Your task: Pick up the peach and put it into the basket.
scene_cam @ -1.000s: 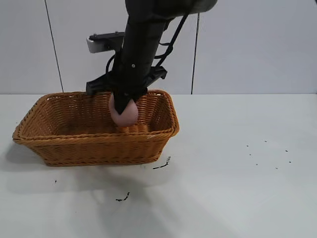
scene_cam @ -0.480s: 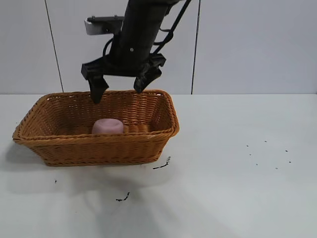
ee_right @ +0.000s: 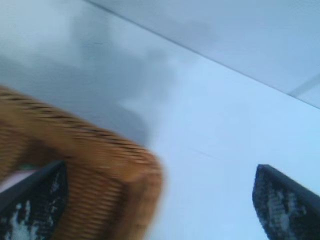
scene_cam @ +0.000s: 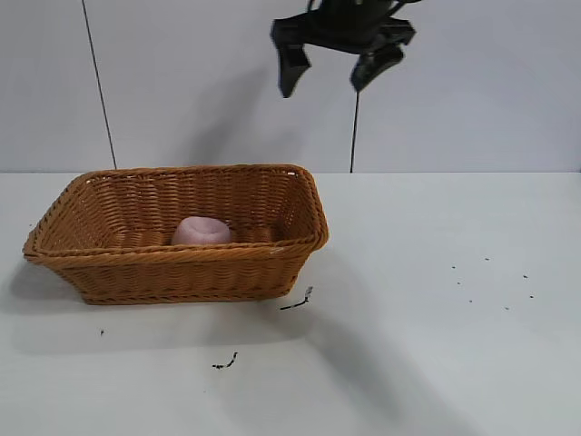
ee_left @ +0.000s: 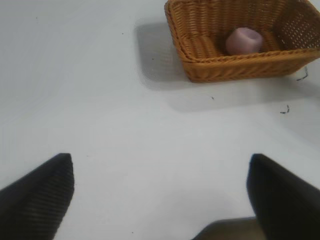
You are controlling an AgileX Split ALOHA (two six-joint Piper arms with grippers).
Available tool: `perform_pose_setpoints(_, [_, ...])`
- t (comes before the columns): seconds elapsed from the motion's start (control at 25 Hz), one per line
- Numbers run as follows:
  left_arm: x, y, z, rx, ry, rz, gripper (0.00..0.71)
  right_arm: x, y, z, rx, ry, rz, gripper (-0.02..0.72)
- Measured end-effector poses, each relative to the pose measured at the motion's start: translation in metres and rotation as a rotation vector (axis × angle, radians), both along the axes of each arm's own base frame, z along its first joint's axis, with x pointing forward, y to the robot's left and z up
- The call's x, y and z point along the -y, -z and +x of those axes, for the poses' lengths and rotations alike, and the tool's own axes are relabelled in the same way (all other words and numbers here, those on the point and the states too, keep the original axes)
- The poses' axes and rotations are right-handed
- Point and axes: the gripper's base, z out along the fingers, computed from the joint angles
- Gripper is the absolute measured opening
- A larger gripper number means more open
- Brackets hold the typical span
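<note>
Since a second ago, the right hand (scene_cam: 332, 64) has let the peach (scene_cam: 201, 231) go and climbed from the basket's mouth to a spot high above and off toward the basket's right end, fingers spread wide and holding nothing. The peach now rests on the floor of the basket (scene_cam: 182, 263), near the middle, and is also plain in the left wrist view (ee_left: 243, 41). Judged from that, the placing is done and only the retreat remains.

Little looks likely to spoil it. The peach is rounded but sits low behind tall flaring walls, so a roll would likely stay inside. The main hazard, as I read it, would be an arm dipping back down and catching the braided rim, which could drag or tip the light wicker.

The left hand (ee_left: 160, 195) hangs well apart from the basket over bare surface (ee_left: 100, 100), fingers released wide and nothing between them.

Room is generous: the surface to the right of the basket (scene_cam: 436, 300) carries only a few dark specks, and the right hand is well above the rim.
</note>
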Motion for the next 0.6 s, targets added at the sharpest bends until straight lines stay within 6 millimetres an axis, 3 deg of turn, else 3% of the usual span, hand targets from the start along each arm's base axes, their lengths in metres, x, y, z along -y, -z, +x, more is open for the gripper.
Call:
perform_pose_setpoints(0.24, [0.0,0.0,0.0,0.0,0.0,0.0,0.692,0.05,0.005,-0.006,-0.121,0.099,-0.009,0.689])
perform_pose_setpoints(0.4, [0.0,0.0,0.0,0.0,0.0,0.0,0.692,0.059,0.002,-0.01,-0.132,0.116,-0.009,0.689])
perform_pose_setpoints(0.6, [0.0,0.0,0.0,0.0,0.0,0.0,0.692,0.058,-0.025,-0.034,-0.123,0.115,0.003,0.689])
